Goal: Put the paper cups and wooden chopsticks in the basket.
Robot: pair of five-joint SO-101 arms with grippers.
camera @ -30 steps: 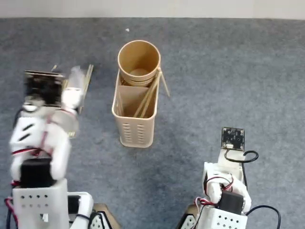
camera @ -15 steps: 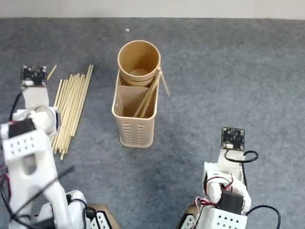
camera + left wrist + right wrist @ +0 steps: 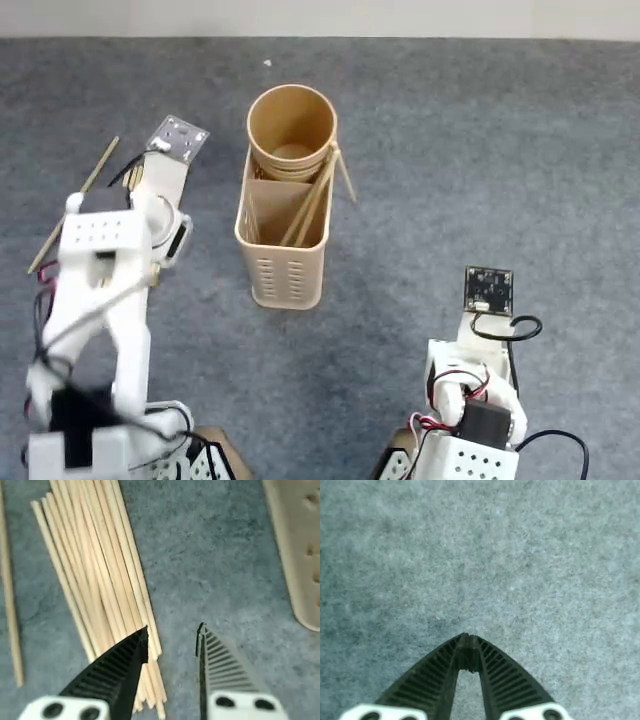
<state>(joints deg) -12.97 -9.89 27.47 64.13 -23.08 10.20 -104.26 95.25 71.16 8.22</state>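
Note:
A beige slotted basket [image 3: 285, 262] stands mid-table. A paper cup [image 3: 291, 128] sits upright in its far compartment and several chopsticks [image 3: 315, 198] lean in the near one. My left arm [image 3: 140, 215] hangs over the loose pile to the basket's left. In the left wrist view my left gripper [image 3: 172, 630] is open just above the carpet, its dark finger [image 3: 127, 655] over the edge of the bundle of wooden chopsticks [image 3: 92, 565]. One stray chopstick [image 3: 75, 205] lies apart from the pile. My right gripper [image 3: 468, 639] is shut on nothing over bare carpet.
The grey carpet [image 3: 480, 150] stretches open to the basket's right and far side. The basket wall [image 3: 300, 550] shows close beside the left gripper. My right arm [image 3: 480, 350] is folded back at the near right.
The left arm has come down and now covers most of the chopstick pile. The right arm has not moved.

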